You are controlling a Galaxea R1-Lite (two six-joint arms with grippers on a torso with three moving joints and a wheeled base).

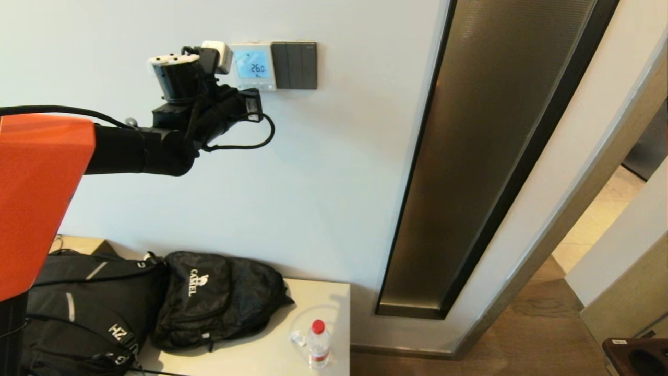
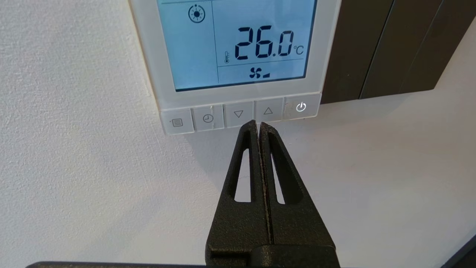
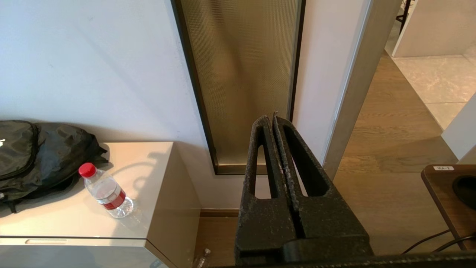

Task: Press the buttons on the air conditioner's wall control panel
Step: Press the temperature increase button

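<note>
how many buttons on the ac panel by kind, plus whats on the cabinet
Arrow buttons: 2, down and up
Menu button: 1
Clock button: 1
Power button: 1
Black bags: 2, and
Water bottle: 1
Total: 8

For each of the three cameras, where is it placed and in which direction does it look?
Head view: from the robot's head, facing the wall; shows the left arm raised, left gripper at the control panel.
Left wrist view: behind the shut left gripper, tips just below the down button and up button.
Right wrist view: behind the shut right gripper, held low, facing the glass panel.
Shared: head and right wrist views both show the water bottle.
</note>
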